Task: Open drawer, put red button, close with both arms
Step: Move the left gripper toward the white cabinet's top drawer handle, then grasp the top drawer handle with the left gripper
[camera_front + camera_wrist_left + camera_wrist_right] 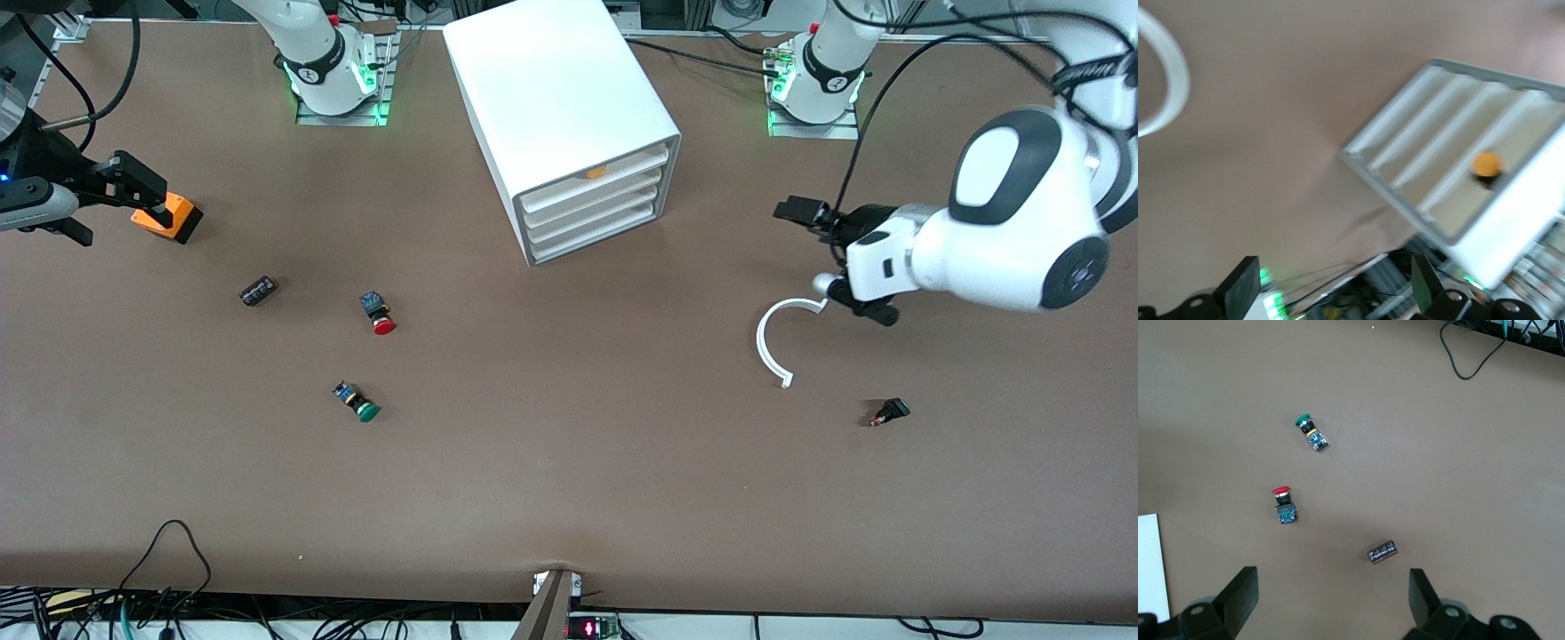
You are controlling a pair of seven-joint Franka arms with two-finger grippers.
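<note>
The red button (pixel 380 313) lies on its side on the brown table, toward the right arm's end, nearer to the front camera than the white cabinet (pixel 560 98); it also shows in the right wrist view (pixel 1281 503). The cabinet's four drawers (pixel 594 204) sit in their slots; in the left wrist view (pixel 1438 173) a small orange thing (pixel 1486 163) shows at the top one. My right gripper (pixel 116 206) is open and empty (pixel 1331 590), up beside the orange cube (pixel 169 216). My left gripper (pixel 805 213) is open and empty (pixel 1335 280), beside the cabinet's front.
A green-capped button (pixel 357 402) lies nearer the camera than the red one. A small black component (pixel 258 291) lies beside the red button. A white C-shaped ring (pixel 773 342) and a small black part (pixel 889 412) lie under the left arm.
</note>
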